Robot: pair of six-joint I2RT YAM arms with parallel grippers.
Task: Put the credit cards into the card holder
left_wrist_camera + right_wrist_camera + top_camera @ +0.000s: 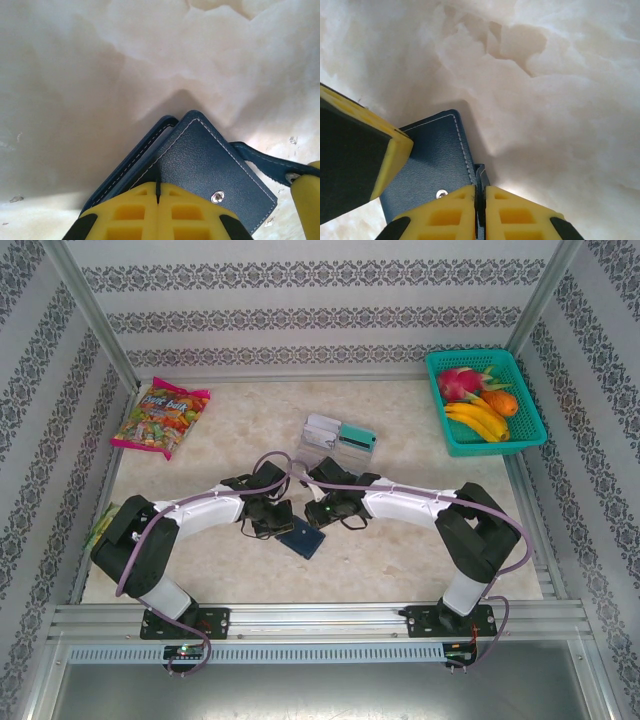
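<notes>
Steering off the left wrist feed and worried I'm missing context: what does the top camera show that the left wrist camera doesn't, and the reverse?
Top camera adds: the cards farther back, a candy bag and a fruit basket. Left wrist adds: white stitching, a snap stud and a strap on the wallet, with the left gripper shut on its near edge. Shared: the navy wallet lying on the table.

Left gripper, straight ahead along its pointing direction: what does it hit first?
The dark navy-blue stitched bi-fold card holder: the left gripper is shut right at its edge. Beyond lies bare marble-patterned tabletop, depth unclear.
</notes>
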